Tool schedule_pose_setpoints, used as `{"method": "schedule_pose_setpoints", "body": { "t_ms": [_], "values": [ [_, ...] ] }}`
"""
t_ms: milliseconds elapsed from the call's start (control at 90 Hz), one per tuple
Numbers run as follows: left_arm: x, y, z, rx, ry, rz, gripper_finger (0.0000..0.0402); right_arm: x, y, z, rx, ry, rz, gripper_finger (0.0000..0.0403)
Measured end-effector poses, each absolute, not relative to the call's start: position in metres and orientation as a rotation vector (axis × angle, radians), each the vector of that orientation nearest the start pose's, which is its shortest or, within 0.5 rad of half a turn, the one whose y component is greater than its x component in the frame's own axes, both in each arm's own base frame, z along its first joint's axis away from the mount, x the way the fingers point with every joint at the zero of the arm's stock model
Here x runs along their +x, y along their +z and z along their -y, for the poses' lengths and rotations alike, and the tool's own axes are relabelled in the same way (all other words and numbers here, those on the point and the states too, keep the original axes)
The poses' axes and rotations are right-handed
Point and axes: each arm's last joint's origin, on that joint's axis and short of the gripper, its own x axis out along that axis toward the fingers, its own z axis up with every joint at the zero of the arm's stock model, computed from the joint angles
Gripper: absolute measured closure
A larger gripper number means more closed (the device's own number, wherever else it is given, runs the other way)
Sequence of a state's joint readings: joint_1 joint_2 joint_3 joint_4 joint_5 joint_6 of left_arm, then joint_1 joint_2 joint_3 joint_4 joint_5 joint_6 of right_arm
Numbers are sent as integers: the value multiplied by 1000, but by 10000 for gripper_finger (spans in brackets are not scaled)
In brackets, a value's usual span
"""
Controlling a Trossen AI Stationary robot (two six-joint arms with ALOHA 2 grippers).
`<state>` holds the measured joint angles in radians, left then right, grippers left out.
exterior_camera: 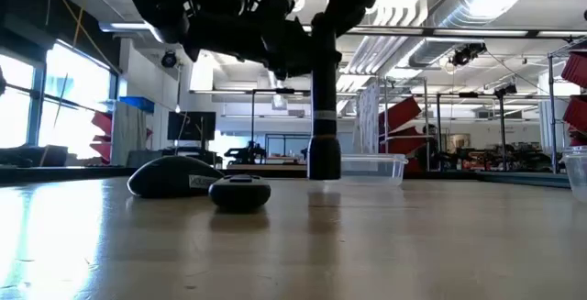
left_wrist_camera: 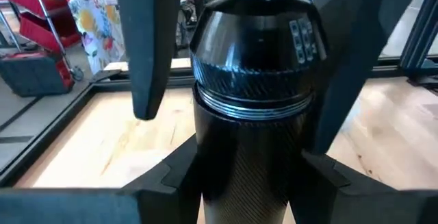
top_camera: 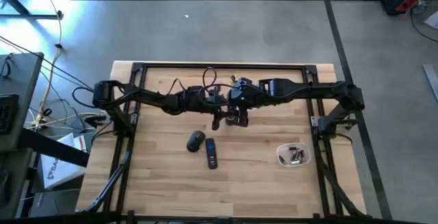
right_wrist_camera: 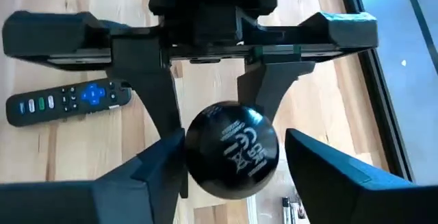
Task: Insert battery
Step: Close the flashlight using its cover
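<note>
A pale wooden table (top_camera: 164,190) in a large workshop carries a remote control (top_camera: 211,153), a computer mouse (top_camera: 196,140) just beside it, and, well apart toward the right arm's side, a clear plastic container (top_camera: 294,155) where the batteries (top_camera: 296,156) lie loose. None has been picked up yet. Both arms meet over the middle of the table. The left gripper (left_wrist_camera: 246,80) is clamped from the side on a black cylinder (exterior_camera: 323,144), a flashlight by its look. It is held upright, with its lower end at or just above the wood; which of the two cannot be told. The right gripper (right_wrist_camera: 233,172) points down over the rounded end cap (right_wrist_camera: 233,148), its fingers (right_wrist_camera: 161,166) spread wide to either side and holding nothing. The likely step is gripping and unscrewing that cap. The main risk is the smooth, round body turning inside the left gripper's narrow hold, so that the cap never loosens. An off-centre closure could slide off the domed cap or tip the cylinder. A freed cap might drop and roll toward the remote. Downward pressure could jam the body against the table.
</note>
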<state>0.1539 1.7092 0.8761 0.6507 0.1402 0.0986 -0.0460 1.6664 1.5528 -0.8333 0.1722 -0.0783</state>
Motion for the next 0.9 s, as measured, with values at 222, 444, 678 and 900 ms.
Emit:
{"method": "schedule_pose_setpoints", "body": {
  "t_ms": [222, 444, 678, 900],
  "values": [
    [356, 205, -51, 90, 6, -193, 262, 349, 320, 19, -139, -88, -974, 183],
    [361, 193, -49, 90, -4, -205, 262, 348, 320, 18, -188, -31, -978, 183],
    [365, 190, -44, 85, -14, -186, 261, 346, 319, 22, -189, 3, -1002, 183],
    [365, 187, -43, 78, -15, -188, 261, 346, 326, 25, -220, 15, -984, 183]
  ]
}}
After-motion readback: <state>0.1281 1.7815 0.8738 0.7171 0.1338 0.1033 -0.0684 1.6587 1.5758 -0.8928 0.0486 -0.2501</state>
